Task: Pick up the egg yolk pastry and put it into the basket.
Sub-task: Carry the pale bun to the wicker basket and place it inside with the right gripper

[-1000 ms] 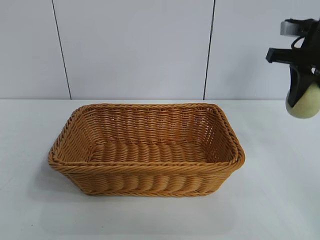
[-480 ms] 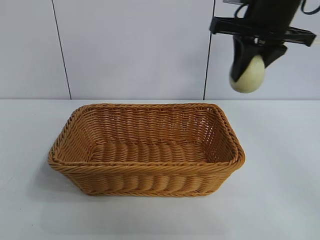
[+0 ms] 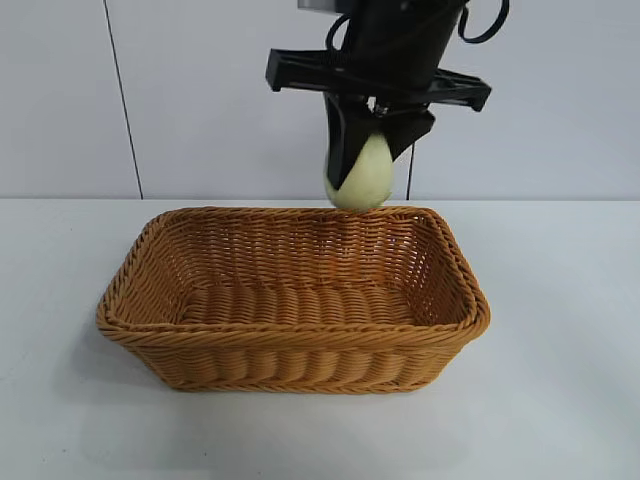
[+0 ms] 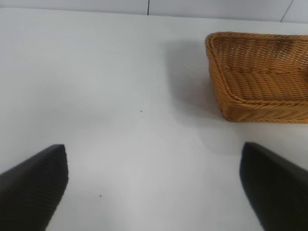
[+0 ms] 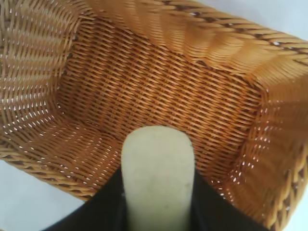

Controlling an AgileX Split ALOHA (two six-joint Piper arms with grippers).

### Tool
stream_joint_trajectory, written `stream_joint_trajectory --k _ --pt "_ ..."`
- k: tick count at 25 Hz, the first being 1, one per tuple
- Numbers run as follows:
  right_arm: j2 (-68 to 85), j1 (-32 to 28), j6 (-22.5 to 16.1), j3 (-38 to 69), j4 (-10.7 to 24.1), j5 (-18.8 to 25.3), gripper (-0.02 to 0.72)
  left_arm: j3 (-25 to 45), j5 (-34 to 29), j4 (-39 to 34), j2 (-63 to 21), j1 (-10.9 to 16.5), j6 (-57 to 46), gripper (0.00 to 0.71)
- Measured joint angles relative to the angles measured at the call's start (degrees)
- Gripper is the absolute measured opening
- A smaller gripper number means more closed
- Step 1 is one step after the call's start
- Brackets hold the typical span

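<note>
- The right gripper [image 3: 362, 165] pinches the egg yolk pastry [image 3: 360, 177] between narrowly parted fingers, up in the air over the basket [image 3: 300, 335], above its far rim.
- The left gripper [image 4: 154, 185] sits spread wide, empty, over bare table [image 4: 106, 96].

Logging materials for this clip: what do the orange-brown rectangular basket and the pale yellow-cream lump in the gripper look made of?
Orange-brown rectangular basket: woven wicker or a plastic imitation, slightly glossy strands, braided rim. Pale yellow-cream lump: smooth and matte, dough-like or perhaps moulded foam; cannot tell which.
</note>
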State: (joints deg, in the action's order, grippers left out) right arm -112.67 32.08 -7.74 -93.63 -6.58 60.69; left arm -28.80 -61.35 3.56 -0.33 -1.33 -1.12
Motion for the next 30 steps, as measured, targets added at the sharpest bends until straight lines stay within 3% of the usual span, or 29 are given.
stream_joint_trajectory --k 7,15,17,21,22,25,30 --pt "-8.77 0.8 -0.43 0.0 -0.3 -6.83 0.194 0.0 0.12 0.0 0.0 0.0 0.0 0.695" --pt "-13.26 0.8 -0.67 0.0 -1.23 -8.06 0.22 0.0 0.12 0.0 0.0 0.0 0.0 0.695" --pt "-13.26 0.8 -0.67 0.0 -1.33 -8.11 0.281 0.0 0.12 0.0 0.0 0.0 0.0 0.695" --pt "-13.26 0.8 -0.32 -0.06 -1.39 -7.14 0.588 0.0 0.12 0.0 0.0 0.0 0.0 0.695" --pt "-13.26 0.8 0.06 -0.44 -1.39 -6.31 0.631 0.0 0.12 0.0 0.0 0.0 0.0 0.695" --pt "-13.26 0.8 0.63 -3.08 -1.33 -2.13 0.679 0.0 0.12 0.0 0.0 0.0 0.0 0.695" --pt "-13.26 0.8 0.68 -12.16 0.68 6.37 0.689 0.0 0.12 0.0 0.0 0.0 0.0 0.695"
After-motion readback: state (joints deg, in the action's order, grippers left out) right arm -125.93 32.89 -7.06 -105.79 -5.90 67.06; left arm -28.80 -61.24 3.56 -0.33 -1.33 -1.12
